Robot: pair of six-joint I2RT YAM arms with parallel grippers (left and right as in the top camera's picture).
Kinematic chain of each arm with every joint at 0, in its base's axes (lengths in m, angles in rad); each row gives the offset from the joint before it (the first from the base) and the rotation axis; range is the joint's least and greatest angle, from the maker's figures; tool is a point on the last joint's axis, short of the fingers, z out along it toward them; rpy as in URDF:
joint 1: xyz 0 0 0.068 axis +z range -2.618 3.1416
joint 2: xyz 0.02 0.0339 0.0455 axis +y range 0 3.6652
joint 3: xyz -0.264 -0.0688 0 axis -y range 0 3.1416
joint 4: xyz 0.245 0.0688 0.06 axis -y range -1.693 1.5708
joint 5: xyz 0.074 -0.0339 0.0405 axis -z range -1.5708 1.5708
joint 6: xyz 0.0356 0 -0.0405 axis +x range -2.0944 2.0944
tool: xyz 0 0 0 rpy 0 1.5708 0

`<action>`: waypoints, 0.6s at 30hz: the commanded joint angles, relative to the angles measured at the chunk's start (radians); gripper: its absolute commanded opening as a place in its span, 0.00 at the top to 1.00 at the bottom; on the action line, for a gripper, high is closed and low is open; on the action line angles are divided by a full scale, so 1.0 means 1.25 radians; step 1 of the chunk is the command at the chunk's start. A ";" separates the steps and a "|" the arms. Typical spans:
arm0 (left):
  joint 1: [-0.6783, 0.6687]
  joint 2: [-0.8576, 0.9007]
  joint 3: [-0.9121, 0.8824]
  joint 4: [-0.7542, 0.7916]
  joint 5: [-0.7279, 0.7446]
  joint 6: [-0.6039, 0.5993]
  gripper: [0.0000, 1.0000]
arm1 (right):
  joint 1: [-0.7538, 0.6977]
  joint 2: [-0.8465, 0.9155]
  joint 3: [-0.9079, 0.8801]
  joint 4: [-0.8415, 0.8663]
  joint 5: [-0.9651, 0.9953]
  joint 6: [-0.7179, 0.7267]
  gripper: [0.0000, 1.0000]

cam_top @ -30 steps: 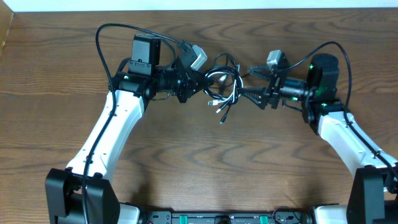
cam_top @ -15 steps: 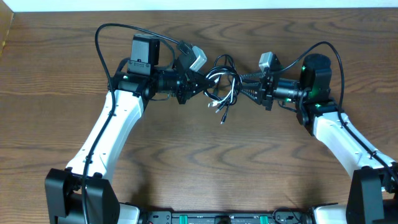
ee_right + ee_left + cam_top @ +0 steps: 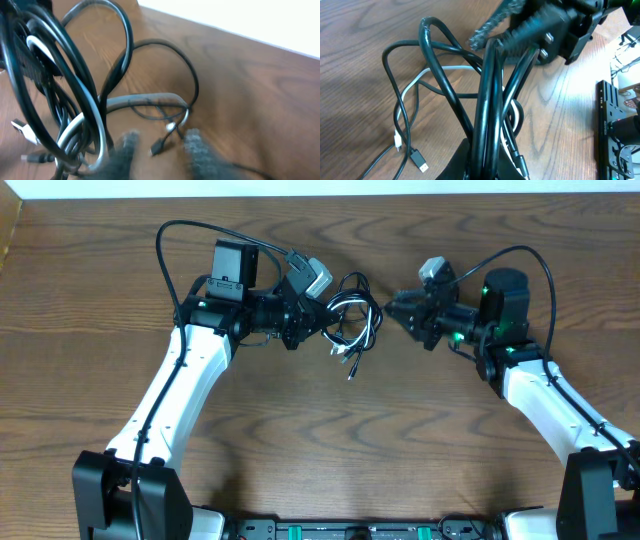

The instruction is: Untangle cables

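the left gripper is clamped shut on the cables, whose black strands are seen rising bunched from its jaws in the left wrist view. the right gripper is held partly open, its blurred fingers set apart with nothing caught between them. it is placed just beside the bundle's right edge, and contact cannot be told. the cables are found between the two grippers, lifted on the left side, with loops crossed over one another. a white cord is threaded under black loops, and small plug ends are hung above the wooden table. thicker black wires are arched over the left arm.
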 commanded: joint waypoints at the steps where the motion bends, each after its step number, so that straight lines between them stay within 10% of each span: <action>1: 0.004 -0.009 0.005 0.003 0.004 0.013 0.93 | 0.004 0.004 0.003 -0.041 -0.040 0.003 0.36; 7: 0.004 -0.009 0.005 0.005 0.004 0.013 0.92 | 0.004 0.004 0.003 -0.042 -0.184 0.002 0.18; 11: 0.004 -0.009 0.005 0.005 0.011 0.013 0.93 | 0.004 0.004 0.003 -0.037 -0.226 -0.013 0.69; 18: 0.009 -0.009 0.005 0.012 0.071 0.013 0.93 | -0.005 0.004 0.003 0.029 -0.439 -0.013 0.43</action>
